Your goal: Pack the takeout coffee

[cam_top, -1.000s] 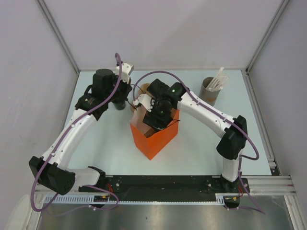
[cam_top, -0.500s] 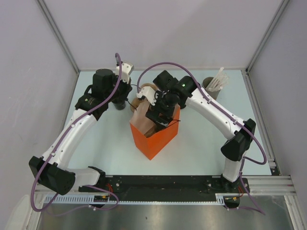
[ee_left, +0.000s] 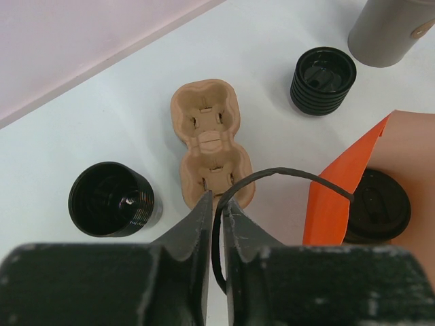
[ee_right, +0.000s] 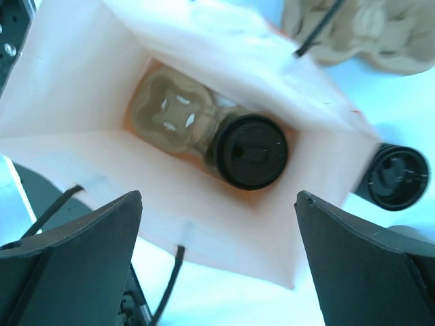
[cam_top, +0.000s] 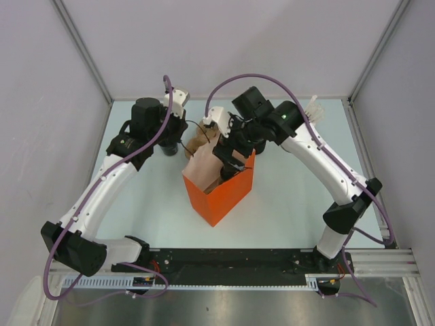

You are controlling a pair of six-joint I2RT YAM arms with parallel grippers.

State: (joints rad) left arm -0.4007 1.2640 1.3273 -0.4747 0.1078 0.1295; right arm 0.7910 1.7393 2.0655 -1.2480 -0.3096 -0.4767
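Note:
The takeout coffee, a black lidded cup, stands in a brown pulp carrier at the bottom of the orange paper bag. In the left wrist view its lid shows inside the bag's opening. My right gripper is open and empty above the bag's mouth, and it also shows in the top view. My left gripper is shut on the bag's black cord handle, beside the bag's back left corner.
A second pulp carrier lies on the table behind the bag. Two more black cups stand near it. The grey cylinder of white sticks stands at the back right.
My right gripper has lifted up out of the bag, open. The left arm and the bag's handle have not moved.

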